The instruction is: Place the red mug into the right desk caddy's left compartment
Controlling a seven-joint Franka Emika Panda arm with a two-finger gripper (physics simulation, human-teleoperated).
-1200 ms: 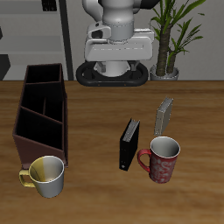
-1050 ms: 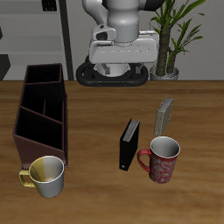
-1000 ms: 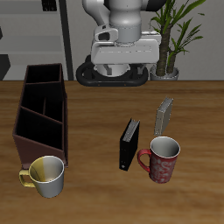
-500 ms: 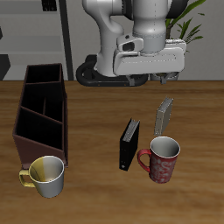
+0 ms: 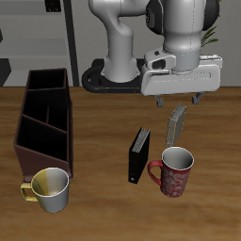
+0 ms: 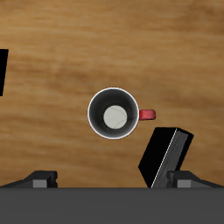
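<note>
The red mug [image 5: 174, 171] with a pale speckled pattern stands upright near the table's front edge, its handle toward the small black box. In the wrist view the red mug [image 6: 114, 114] shows from straight above, with its light grey inside and red handle. My gripper [image 5: 180, 98] hangs open and empty well above the table, behind and above the mug. In the wrist view my gripper [image 6: 112, 179] has its jaws spread wide. The left desk caddy [image 5: 42, 120], a long dark maroon-brown box with dividers, stands across the table, far from the mug.
A small black upright box [image 5: 139, 155] stands close beside the mug and also shows in the wrist view [image 6: 164, 157]. A grey box [image 5: 176, 123] stands just behind the mug, under my gripper. A yellow-olive mug [image 5: 49, 190] sits by the caddy's near end.
The arm has swung out from above the robot's base, forward and down toward the mug's side of the table. The gripper now hovers over the grey box and mug. Objects have not moved.
</note>
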